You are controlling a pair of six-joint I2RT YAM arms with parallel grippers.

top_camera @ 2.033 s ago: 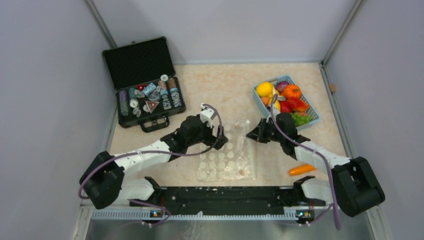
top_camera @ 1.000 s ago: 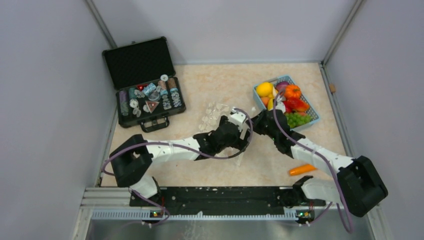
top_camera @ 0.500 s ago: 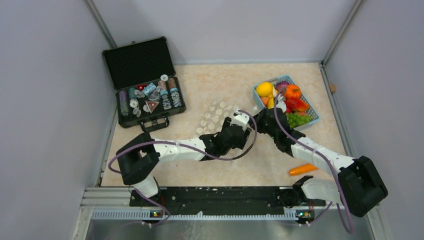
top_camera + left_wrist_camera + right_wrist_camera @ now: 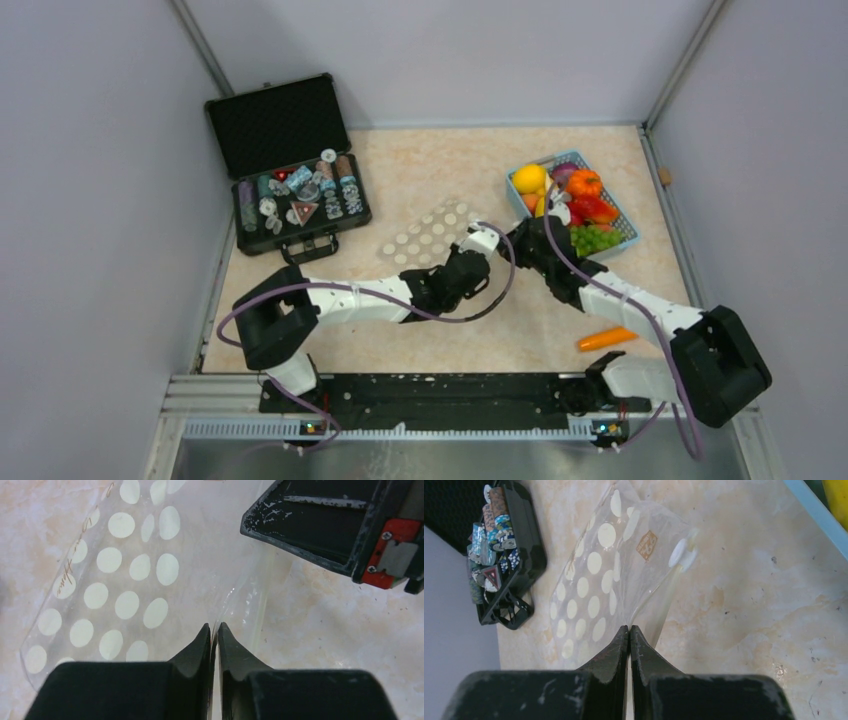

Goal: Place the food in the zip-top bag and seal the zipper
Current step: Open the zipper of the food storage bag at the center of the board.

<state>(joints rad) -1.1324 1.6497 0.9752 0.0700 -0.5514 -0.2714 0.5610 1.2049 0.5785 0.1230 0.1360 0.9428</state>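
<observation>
Across a marbled beige desk [image 4: 440, 165], two black-and-white robot arms reach in from the near edge and meet at its middle. The left arm [image 4: 350, 298] stretches rightward and the right arm [image 4: 630, 300] leans leftward, so that their wrists nearly touch.

At the far left an open black case [image 4: 290, 165] holds small grey and brown trinkets. At the far right a light-blue basket [image 4: 545, 163] carries the food [image 4: 580, 195]: a yellow fruit, red, orange and purple pieces, and green grapes [image 4: 597, 238].

Between case and basket is the zip-top bag [image 4: 425, 240], clear with rows of white dots. It slants away to the left of the two wrists, and no food is seen through it. Its pale zipper [image 4: 663, 600] runs along the edge nearest the arms.

One orange carrot [image 4: 605, 338] lies alone on the desk near the right arm's base, well apart from the bag.

The left fingers [image 4: 204, 642] are pinched almost together on the bag's clear film near the zipper edge. The right fingers [image 4: 623, 642] are clamped tight on that same edge, just beside them.
</observation>
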